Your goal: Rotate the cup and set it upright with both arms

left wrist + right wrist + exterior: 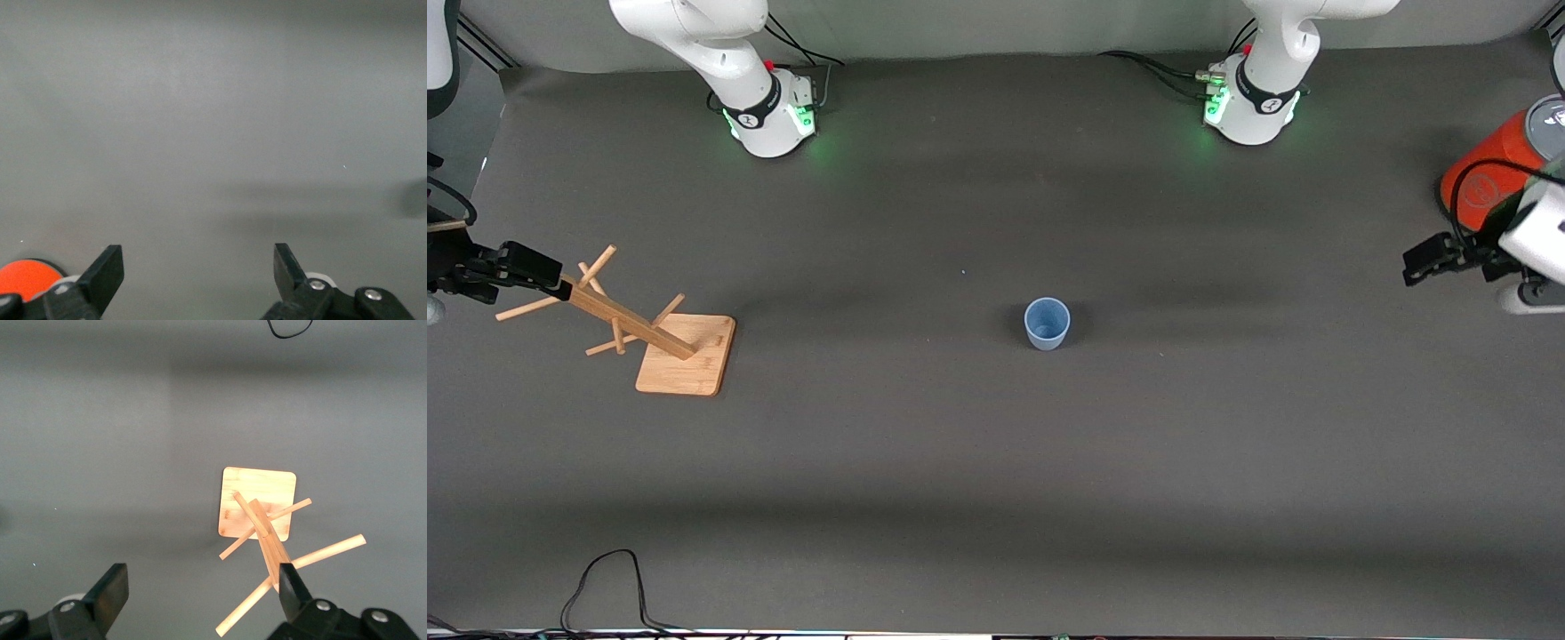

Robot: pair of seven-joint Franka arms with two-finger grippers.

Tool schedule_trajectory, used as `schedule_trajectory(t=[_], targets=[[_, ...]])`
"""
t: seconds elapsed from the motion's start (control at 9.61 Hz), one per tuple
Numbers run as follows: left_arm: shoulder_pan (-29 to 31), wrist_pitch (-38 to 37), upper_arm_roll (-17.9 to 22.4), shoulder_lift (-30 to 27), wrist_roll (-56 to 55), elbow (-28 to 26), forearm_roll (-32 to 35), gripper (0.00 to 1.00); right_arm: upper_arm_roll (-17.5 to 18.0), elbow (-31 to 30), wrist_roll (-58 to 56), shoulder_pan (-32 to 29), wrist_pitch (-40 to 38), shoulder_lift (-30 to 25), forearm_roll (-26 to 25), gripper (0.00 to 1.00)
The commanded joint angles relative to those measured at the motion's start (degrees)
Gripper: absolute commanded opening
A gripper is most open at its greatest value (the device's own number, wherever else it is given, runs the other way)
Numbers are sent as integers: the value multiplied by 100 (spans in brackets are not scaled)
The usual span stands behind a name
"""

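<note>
The pale-blue cup (1047,323) stands upright, mouth up, on the dark table mat near the middle, alone and untouched. It shows in neither wrist view. My left gripper (1421,260) hangs in the air at the left arm's end of the table, next to the orange cylinder; in the left wrist view (197,261) it is open and empty over bare mat. My right gripper (534,267) hangs at the right arm's end, over the top of the wooden rack; in the right wrist view (200,581) it is open and empty.
A wooden rack (687,354) with pegs stands toward the right arm's end, also in the right wrist view (259,501). A big orange cylinder (1489,182) with a grey top stands at the left arm's end. A black cable (605,578) lies at the near edge.
</note>
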Motion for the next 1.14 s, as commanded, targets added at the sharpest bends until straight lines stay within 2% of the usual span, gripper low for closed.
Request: schedule_trajectory(t=[0.0,0.21,0.62,1.04], targets=[[453,-61,-298,-276,251,-210,105,100,33,-24,-132,-42,48,-24,-63,100],[623,-89,-345,-215,341,-35,105,100,33,-24,-132,-42,48,-24,-63,100],[588,-343,-423,-109,331,256,114,100,33,-24,-132,-42,48,-24,-63,100],[412,-475,-398,-83,261,300,114,100,33,-24,-132,-42,48,-24,-63,100]])
